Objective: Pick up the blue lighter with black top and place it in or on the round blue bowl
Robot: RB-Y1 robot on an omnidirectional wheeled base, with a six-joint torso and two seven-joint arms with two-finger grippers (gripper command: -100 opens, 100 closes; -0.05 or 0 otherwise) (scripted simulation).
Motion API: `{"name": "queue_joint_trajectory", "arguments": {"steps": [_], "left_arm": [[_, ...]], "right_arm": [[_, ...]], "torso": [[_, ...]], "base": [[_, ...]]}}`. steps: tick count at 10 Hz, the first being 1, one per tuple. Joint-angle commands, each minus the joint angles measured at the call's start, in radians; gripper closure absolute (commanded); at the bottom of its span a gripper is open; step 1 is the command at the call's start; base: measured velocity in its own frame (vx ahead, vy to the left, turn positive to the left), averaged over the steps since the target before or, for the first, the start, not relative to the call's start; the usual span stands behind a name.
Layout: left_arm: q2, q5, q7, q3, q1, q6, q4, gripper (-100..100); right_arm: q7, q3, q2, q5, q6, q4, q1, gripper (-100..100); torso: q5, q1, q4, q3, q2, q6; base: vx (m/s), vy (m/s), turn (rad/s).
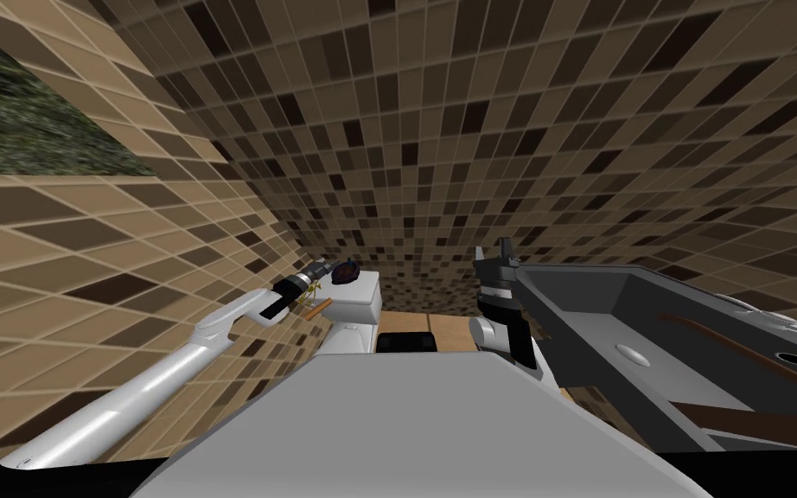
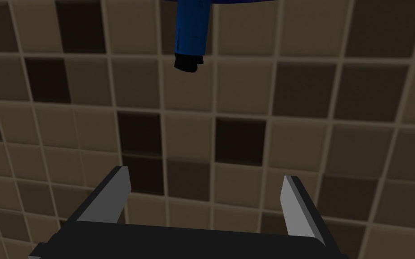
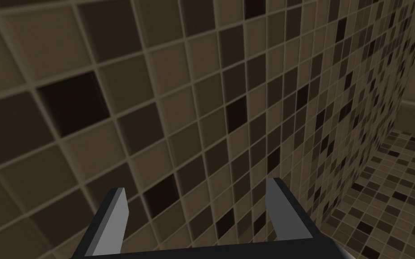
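Your left hand (image 2: 206, 198) hangs wide open and empty, the lighter (image 2: 192, 36) just ahead at the bowl's (image 2: 238, 1) edge, left of centre in the head view; it looks light, stiff and probably slick, so pinch the blue body mid-length.

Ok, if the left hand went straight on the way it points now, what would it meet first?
Probably the brown tiled wall: the open left hand points at bare tiles. The blue lighter lies off that line, to one side, though depth is unclear.
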Motion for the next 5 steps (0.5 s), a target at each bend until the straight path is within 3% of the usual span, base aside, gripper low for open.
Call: {"name": "queue_joint_trajectory", "arguments": {"steps": [1, 2, 5], "left_arm": [[0.0, 0.0, 0.0, 0.0, 0.0, 0.0, 0.0, -100], [0.002, 0.001, 0.002, 0.0, 0.0, 0.001, -0.001, 0], [0.002, 0.001, 0.002, 0.0, 0.0, 0.001, -0.001, 0]], "right_arm": [[0.0, 0.0, 0.0, 0.0, 0.0, 0.0, 0.0, 0], [0.0, 0.0, 0.0, 0.0, 0.0, 0.0, 0.0, 0], [0.0, 0.0, 0.0, 0.0, 0.0, 0.0, 0.0, 0]], "torso": [[0.0, 0.0, 0.0, 0.0, 0.0, 0.0], [0.0, 0.0, 0.0, 0.0, 0.0, 0.0], [0.0, 0.001, 0.0, 0.0, 0.001, 0.0]], "base": [[0.006, -0.007, 0.009], [0.0, 0.0, 0.0], [0.0, 0.0, 0.0]]}}
